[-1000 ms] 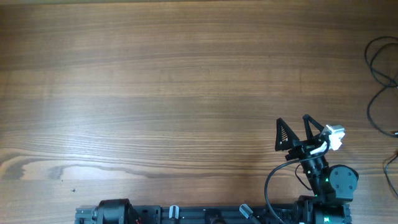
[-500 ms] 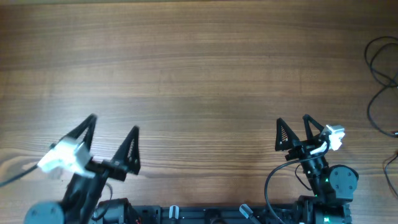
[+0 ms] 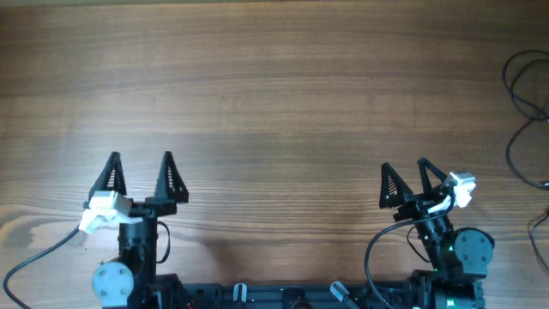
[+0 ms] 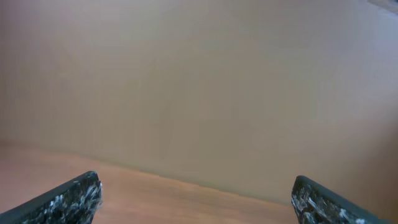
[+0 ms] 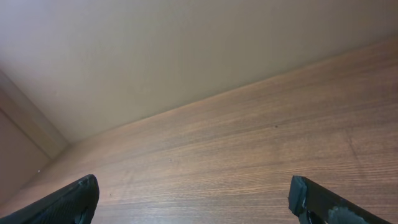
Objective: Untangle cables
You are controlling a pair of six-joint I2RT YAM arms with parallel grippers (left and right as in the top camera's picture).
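Here, the cables (image 3: 509, 154) lie in thin black loops at the far right edge of the table (image 3: 274, 86), partly cut off by the frame. The left claw (image 3: 141, 156) sits near the front left, spread wide and empty. The right claw (image 3: 403, 164), front right, is also wide and empty, well apart from the cables.
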